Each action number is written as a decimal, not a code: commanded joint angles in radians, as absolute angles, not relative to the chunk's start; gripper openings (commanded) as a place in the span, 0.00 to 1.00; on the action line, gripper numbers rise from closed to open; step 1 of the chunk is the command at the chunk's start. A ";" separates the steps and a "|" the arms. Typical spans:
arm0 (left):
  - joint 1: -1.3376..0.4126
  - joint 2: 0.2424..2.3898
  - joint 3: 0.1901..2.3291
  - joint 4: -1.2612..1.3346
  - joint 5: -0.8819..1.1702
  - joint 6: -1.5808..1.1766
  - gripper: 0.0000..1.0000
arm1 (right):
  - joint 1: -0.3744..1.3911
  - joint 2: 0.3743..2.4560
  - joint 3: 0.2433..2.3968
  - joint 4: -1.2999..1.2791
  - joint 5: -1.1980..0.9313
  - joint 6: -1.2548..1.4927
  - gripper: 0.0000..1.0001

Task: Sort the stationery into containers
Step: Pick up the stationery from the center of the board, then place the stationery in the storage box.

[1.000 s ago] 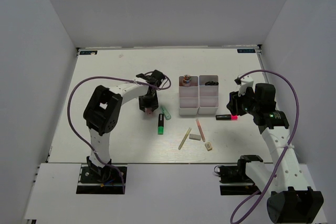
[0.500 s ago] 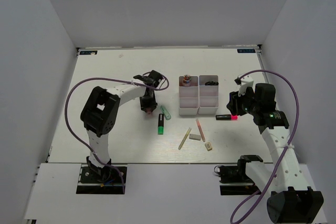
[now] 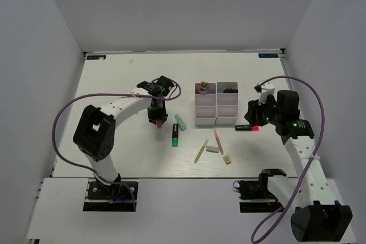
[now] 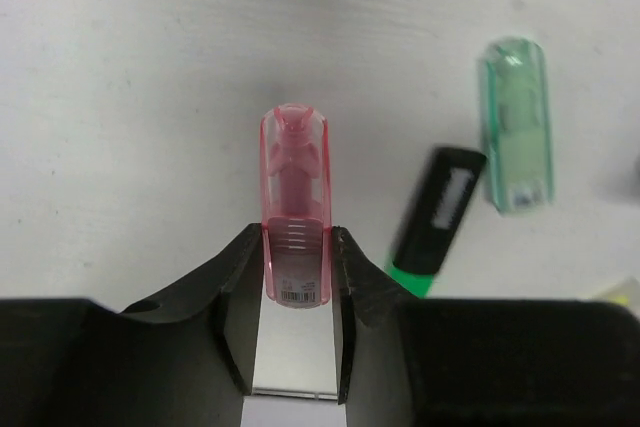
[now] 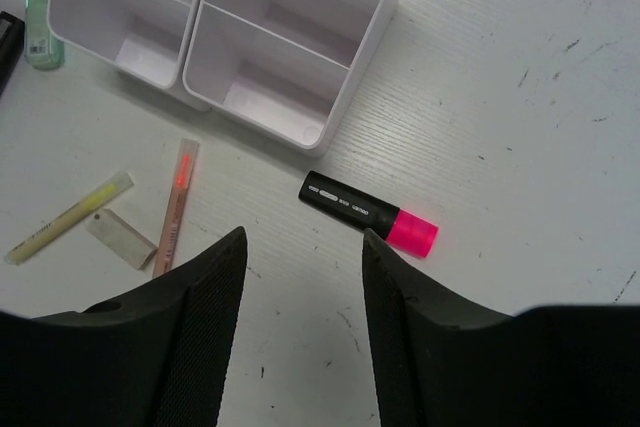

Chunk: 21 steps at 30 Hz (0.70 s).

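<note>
Left pincer (image 4: 295, 247) clamps pink marker (image 4: 295, 162) (mint-green marker (image 4: 516, 127) lies apart).

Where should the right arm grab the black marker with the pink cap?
Take the black marker with the pink cap across mid-barrel, straight down from above: it lies flat on the white table, so the fingers of the right gripper must straddle its narrow width, square to its slant.

The pink marker (image 4: 295, 207) has a clear, glossy pink plastic shell. The mint-green marker (image 4: 515, 127) is the same see-through plastic in green. The black-pink marker (image 5: 368, 215) has a smooth black barrel and a bright matt pink cap. The bins (image 5: 265, 25) are milky, translucent white plastic. The surface (image 5: 520, 97) looks like white-painted wood, matt, fine-grained and scuffed. The right tool (image 5: 302, 242) is matt black plastic, finely ribbed.
</note>
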State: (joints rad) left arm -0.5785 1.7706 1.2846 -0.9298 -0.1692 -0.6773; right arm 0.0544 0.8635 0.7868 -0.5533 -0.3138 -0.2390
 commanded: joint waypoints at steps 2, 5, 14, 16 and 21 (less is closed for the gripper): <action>-0.632 1.646 1.321 -0.992 -0.158 -0.663 0.06 | 0.057 0.865 0.782 -0.560 -0.331 -0.224 0.50; -0.658 1.606 1.350 -0.996 -0.155 -0.649 0.05 | 0.057 0.861 0.776 -0.551 -0.333 -0.215 0.43; -0.722 1.656 1.566 -0.908 -0.005 -0.562 0.02 | 0.057 0.851 0.764 -0.525 -0.290 -0.207 0.28; -0.736 1.678 1.597 -0.888 0.060 -0.532 0.01 | 0.057 0.853 0.764 -0.525 -0.288 -0.206 0.28; -0.739 1.833 1.793 -0.919 0.215 -0.350 0.00 | 0.054 0.854 0.764 -0.522 -0.279 -0.210 0.29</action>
State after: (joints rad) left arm -0.7319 1.7737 1.7058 -0.9127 0.0826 -0.4877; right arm 0.0544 0.8631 0.7677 -0.5507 -0.2893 -0.2131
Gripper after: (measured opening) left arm 0.387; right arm 0.288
